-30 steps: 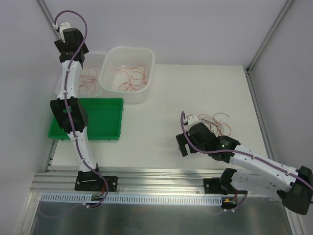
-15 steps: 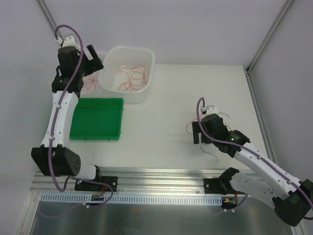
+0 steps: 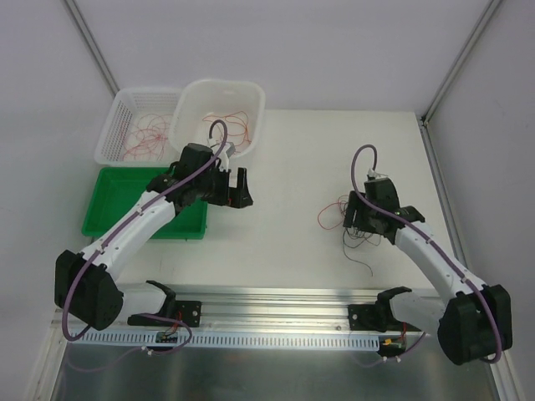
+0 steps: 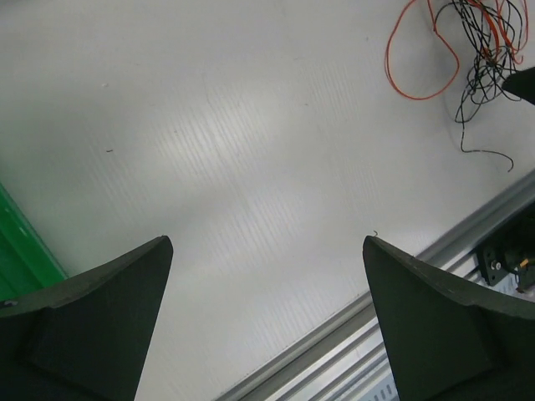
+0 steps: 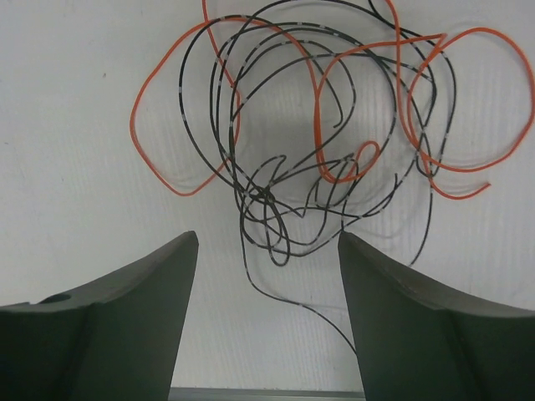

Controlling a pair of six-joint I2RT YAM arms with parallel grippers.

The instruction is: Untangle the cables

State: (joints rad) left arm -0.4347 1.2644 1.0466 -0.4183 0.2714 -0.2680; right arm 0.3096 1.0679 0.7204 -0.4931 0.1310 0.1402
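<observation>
My right gripper hangs over the cables, which lie on the right half of the table. They are hair-thin wires, orange-red and black, curled in overlapping loops. The black ones knot together at the middle, and one black tail trails toward the near edge. My dark, wedge-shaped fingers stand apart and grip nothing; only that loose tail lies on the table below the gap.

My left gripper is spread wide and empty over bare table, a matte white sheet with fine parallel ribs. It sits just right of the shallow green tray and near the smooth, rounded white tub. More thin red wires lie in the tub, and in the lattice-walled white basket to the tub's left. A brushed metal rail runs along the near edge.

Half a second ago my left arm stood at the far left, over the basket; it has since swung down toward the middle of the table. A second ago its jaws were narrower. My right gripper has come from the tangle's near-left side to directly above it, and its jaws have drawn in somewhat.
</observation>
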